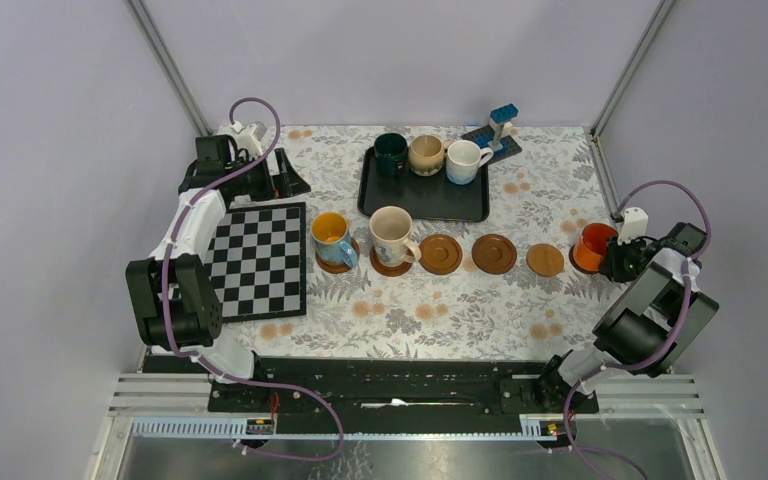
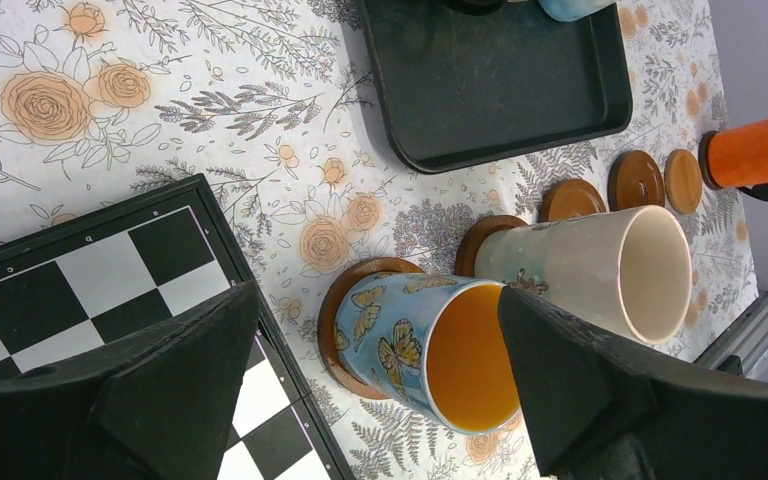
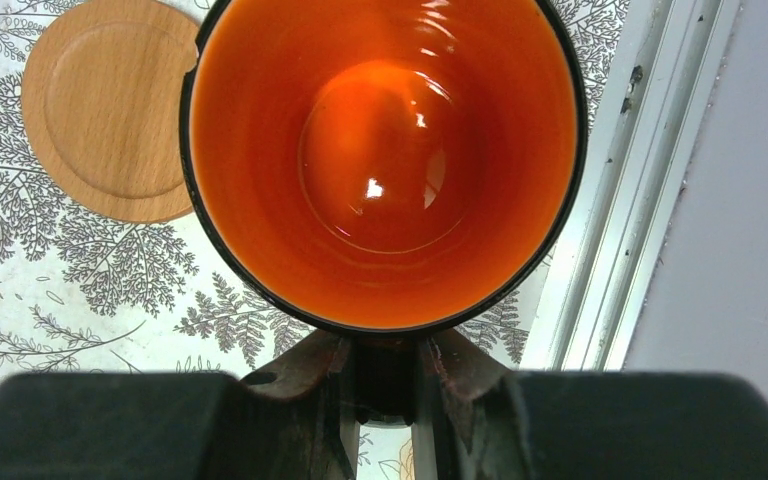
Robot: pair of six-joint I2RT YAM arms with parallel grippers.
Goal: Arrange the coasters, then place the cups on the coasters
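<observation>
My right jaws pinch the empty orange cup (image 3: 380,160) by its handle; left jaws wide; tray (image 1: 422,203) holds three cups (image 1: 427,154).

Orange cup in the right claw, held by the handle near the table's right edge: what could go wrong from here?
1. The right claw pinches only the handle of the orange cup, so the cup may swing or tip if moved quickly.
2. The light coaster lies close beside it; a low sideways move could knock it out of the row.
3. The edge rail is just on its other side, leaving little room for error.
</observation>
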